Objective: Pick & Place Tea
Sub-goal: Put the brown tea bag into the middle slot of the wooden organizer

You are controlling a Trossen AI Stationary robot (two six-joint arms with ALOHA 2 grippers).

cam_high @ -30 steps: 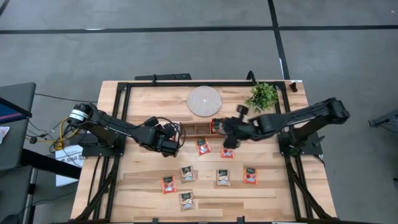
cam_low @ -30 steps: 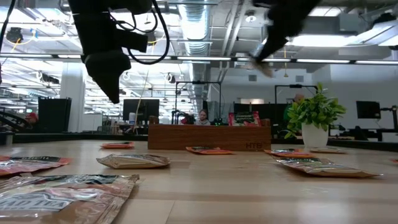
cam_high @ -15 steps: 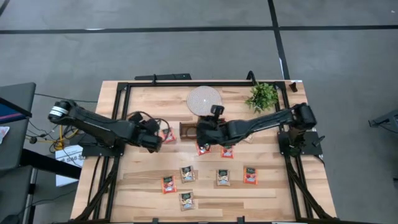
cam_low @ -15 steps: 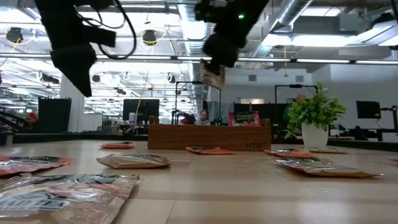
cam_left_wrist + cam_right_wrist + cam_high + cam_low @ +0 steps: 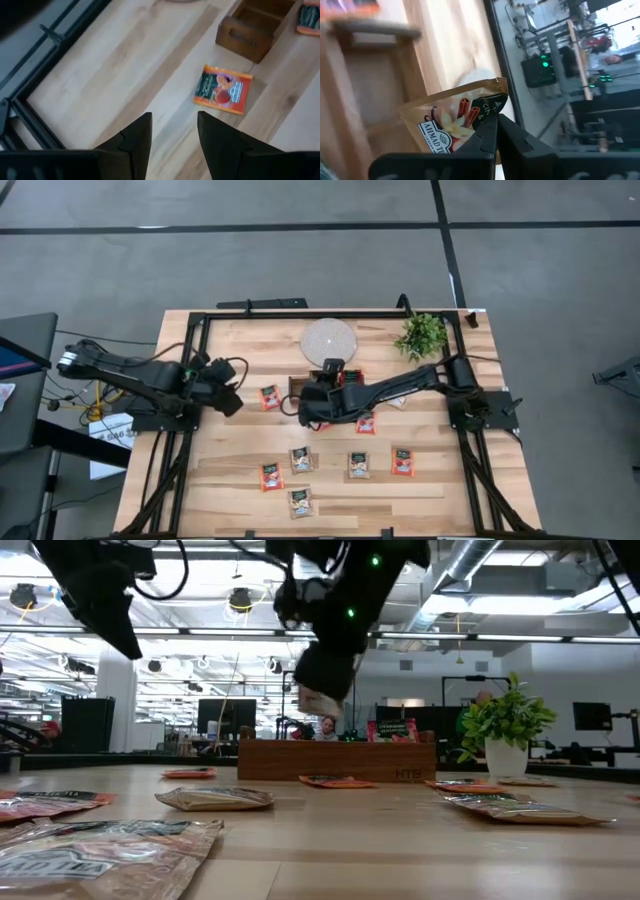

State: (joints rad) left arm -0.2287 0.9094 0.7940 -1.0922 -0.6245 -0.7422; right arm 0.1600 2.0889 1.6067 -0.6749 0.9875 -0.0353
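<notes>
My right gripper [image 5: 495, 121] is shut on a pale tan tea sachet [image 5: 451, 119] and hangs over the left end of the brown wooden tray [image 5: 335, 760]; the low view shows the sachet [image 5: 320, 703] well above the tray. My left gripper [image 5: 175, 135] is open and holds nothing, drawn back near the table's left edge [image 5: 228, 402]. A red-orange sachet [image 5: 222, 90] lies flat on the table just left of the tray. Several more sachets [image 5: 360, 465] lie flat on the near half of the table. My right gripper pinches the tan sachet at its dark-banded edge [image 5: 489, 107] between its two fingertips. The fingers slant down from the table's right side. The sachet hangs clear of the tray and the table, below and ahead of the fingertips.
A round white disc [image 5: 328, 342] and a small potted plant [image 5: 422, 335] stand at the far side behind the tray. A black frame [image 5: 195, 340] borders the table. Red-orange sachets stand in the tray's right part [image 5: 392, 730].
My right gripper has swept toward the table's left edge and come down, carrying the tan sachet from beyond the tray's right end to above its left end, rolling as it went. My left gripper has drawn back toward the table's left edge and risen, uncovering the red-orange sachet.
</notes>
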